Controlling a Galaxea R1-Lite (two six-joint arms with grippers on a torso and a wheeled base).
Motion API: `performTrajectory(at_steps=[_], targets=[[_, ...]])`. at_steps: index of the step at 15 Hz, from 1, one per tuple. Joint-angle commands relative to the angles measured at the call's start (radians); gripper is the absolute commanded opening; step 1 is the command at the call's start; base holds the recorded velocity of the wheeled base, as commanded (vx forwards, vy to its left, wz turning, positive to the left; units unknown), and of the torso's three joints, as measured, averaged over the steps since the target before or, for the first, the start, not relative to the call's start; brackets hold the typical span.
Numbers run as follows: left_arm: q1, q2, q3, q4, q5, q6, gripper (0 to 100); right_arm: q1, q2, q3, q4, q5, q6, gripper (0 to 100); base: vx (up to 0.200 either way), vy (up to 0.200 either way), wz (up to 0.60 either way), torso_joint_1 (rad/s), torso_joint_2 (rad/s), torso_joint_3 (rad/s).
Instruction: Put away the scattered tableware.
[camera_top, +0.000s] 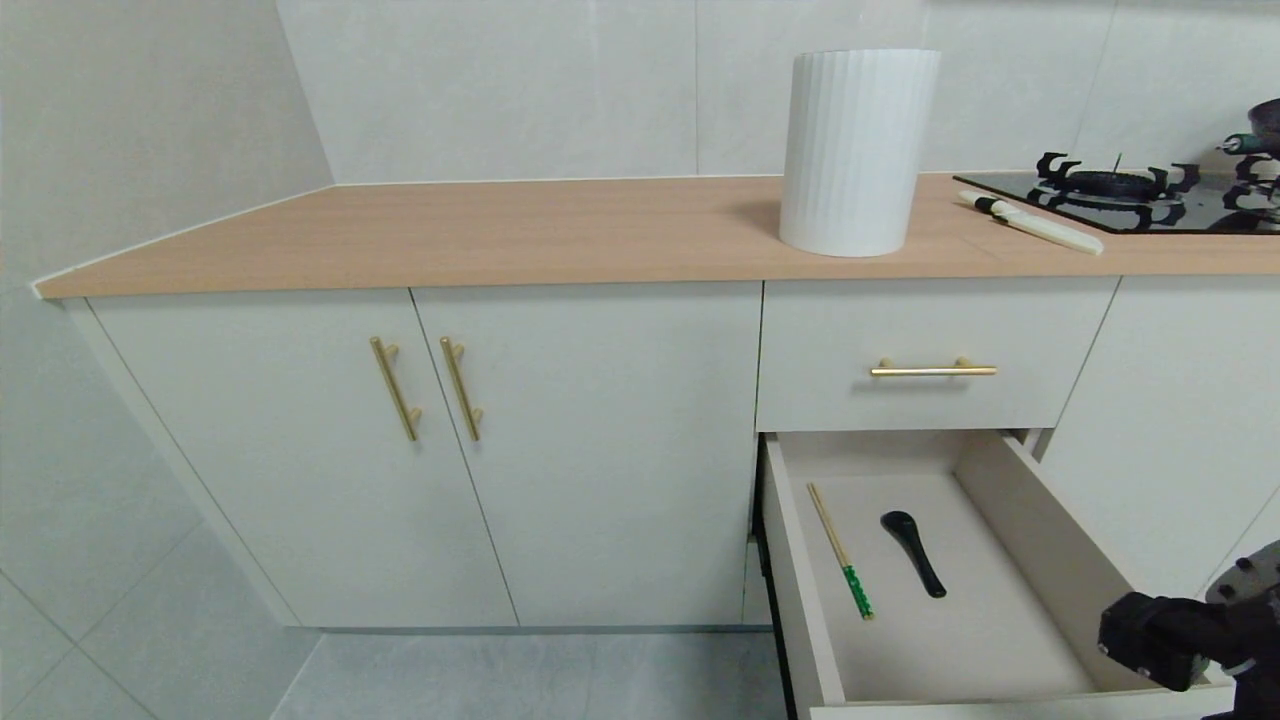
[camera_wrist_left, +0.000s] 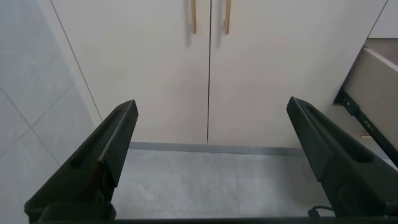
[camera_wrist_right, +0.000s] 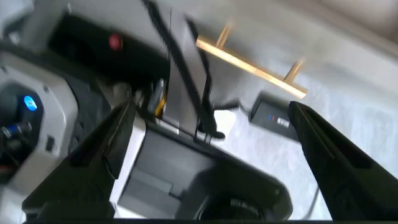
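The lower drawer (camera_top: 793, 560) stands pulled out. In it lie a pair of chopsticks with green ends (camera_top: 840, 565) and a black spoon (camera_top: 912, 552), side by side and apart. A knife with a cream handle (camera_top: 1030, 222) lies on the wooden countertop (camera_top: 500, 235) by the stove. My right gripper (camera_wrist_right: 208, 162) is open and empty, with a gold bar handle (camera_wrist_right: 252, 61) beyond it; the right arm (camera_top: 1170, 635) sits low by the drawer's front right corner. My left gripper (camera_wrist_left: 211, 162) is open and empty, low before the cabinet doors (camera_wrist_left: 208, 68).
A tall white ribbed canister (camera_top: 858, 150) stands on the countertop above the drawers. A black gas stove (camera_top: 1120, 195) is at the far right. The upper drawer (camera_top: 930, 350) is closed. The open drawer's side (camera_wrist_left: 373, 81) juts out over the grey floor (camera_top: 450, 680).
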Motion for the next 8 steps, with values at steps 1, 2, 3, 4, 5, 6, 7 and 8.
performTrajectory(at_steps=[1, 2, 3, 4, 5, 6, 7, 8], targets=[[0.0, 0.001, 0.0, 0.0, 0.001, 0.0, 100, 0.013, 0.106, 0.007, -0.006, -0.002, 0.005, 100, 0.0, 0.0, 0.0, 0.0, 0.0, 0.0], [0.0, 0.001, 0.0, 0.0, 0.001, 0.0, 100, 0.013, 0.131, 0.006, -0.008, -0.003, 0.011, 100, 0.0, 0.0, 0.0, 0.0, 0.0, 0.0], [0.0, 0.001, 0.0, 0.0, 0.001, 0.0, 100, 0.013, 0.131, 0.006, -0.008, -0.003, 0.011, 100, 0.0, 0.0, 0.0, 0.0, 0.0, 0.0], [0.0, 0.001, 0.0, 0.0, 0.001, 0.0, 100, 0.013, 0.16, 0.0, -0.017, -0.006, 0.048, 100, 0.0, 0.0, 0.0, 0.0, 0.0, 0.0], [0.0, 0.001, 0.0, 0.0, -0.001, 0.0, 100, 0.013, 0.172, 0.0, -0.032, -0.009, 0.069, 100, 0.0, 0.0, 0.0, 0.0, 0.0, 0.0], [0.0, 0.001, 0.0, 0.0, 0.001, 0.0, 100, 0.012, 0.192, -0.002, -0.055, -0.022, 0.095, 100, 0.0, 0.0, 0.0, 0.0, 0.0, 0.0], [0.0, 0.001, 0.0, 0.0, 0.001, 0.0, 100, 0.012, 0.203, -0.002, -0.068, -0.034, 0.109, 100, 0.0, 0.0, 0.0, 0.0, 0.0, 0.0], [0.0, 0.001, 0.0, 0.0, 0.001, 0.0, 100, 0.012, 0.23, -0.008, -0.088, -0.071, 0.145, 100, 0.0, 0.0, 0.0, 0.0, 0.0, 0.0]])
